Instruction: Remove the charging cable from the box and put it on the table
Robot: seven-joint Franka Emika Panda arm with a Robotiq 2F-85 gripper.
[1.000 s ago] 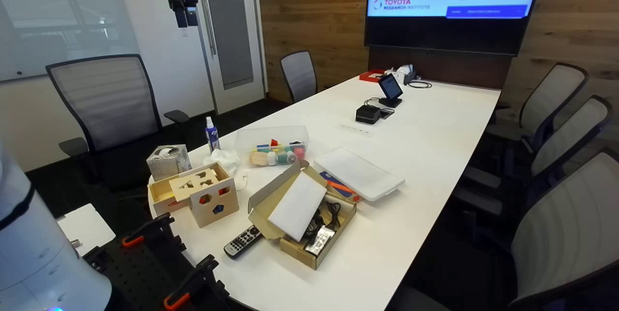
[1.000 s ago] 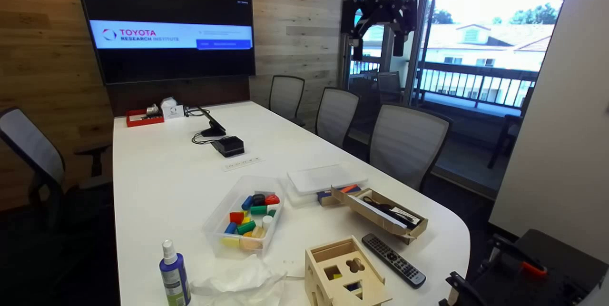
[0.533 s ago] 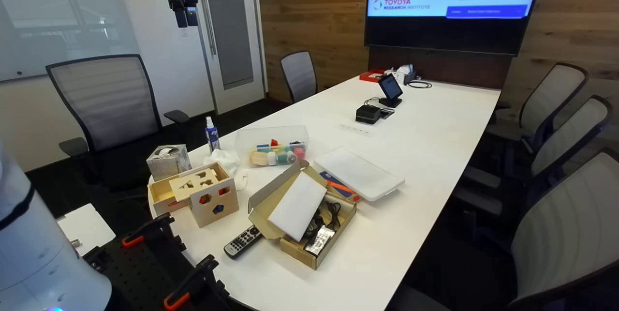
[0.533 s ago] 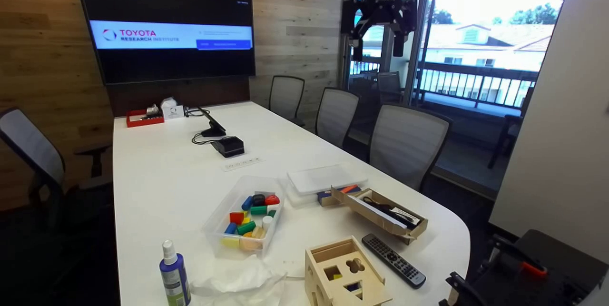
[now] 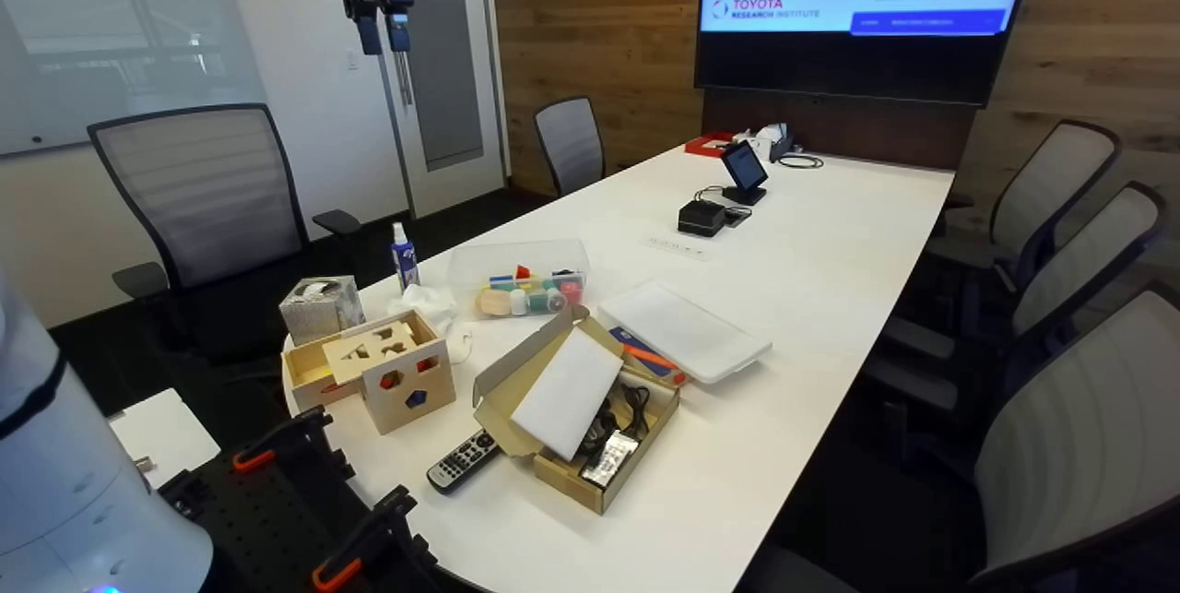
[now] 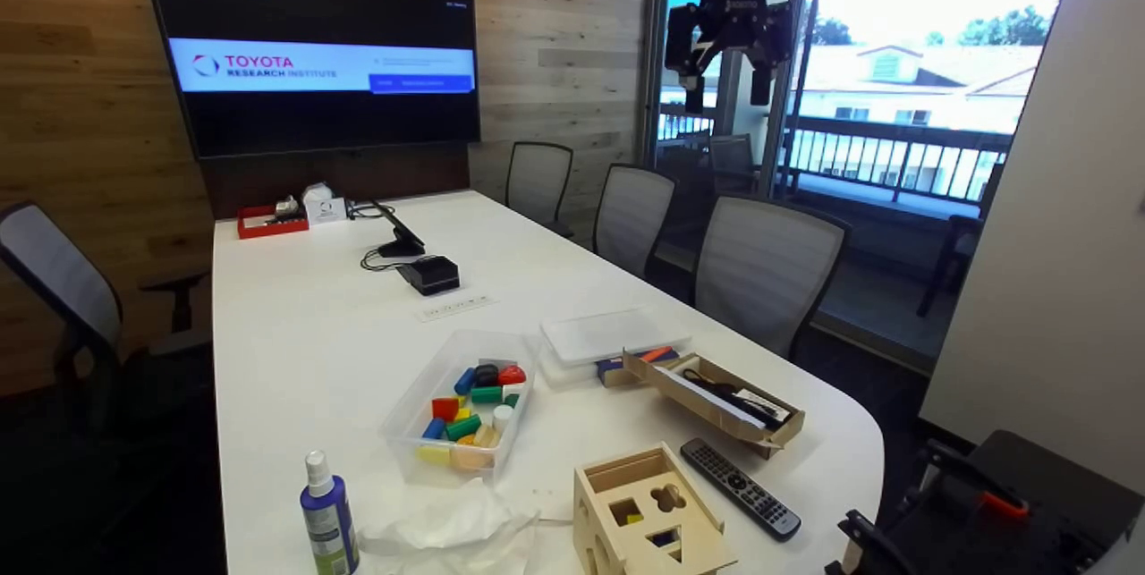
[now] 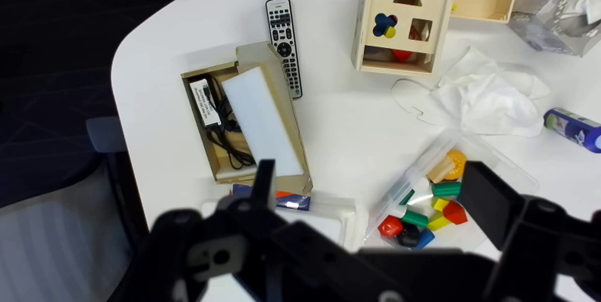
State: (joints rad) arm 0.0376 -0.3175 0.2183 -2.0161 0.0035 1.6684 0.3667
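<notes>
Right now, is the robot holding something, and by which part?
Nothing is held: the gripper hangs open with nothing in it, and the cable lies in the box.

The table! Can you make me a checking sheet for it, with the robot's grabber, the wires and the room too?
Surface: white table, things crowding its rounded end.
Job's things: open box; black cable inside, white slab leaning over part of the box.
Clutter: remote beside the box; sorter; bin of blocks; lid; bottle; tissue.
Grippers: one gripper, open, high up, holding nothing.
Cables: the black one in the box; wires at the far end and beside a black unit.
Surroundings: chairs along both sides; lit screen beyond the far end.
</notes>
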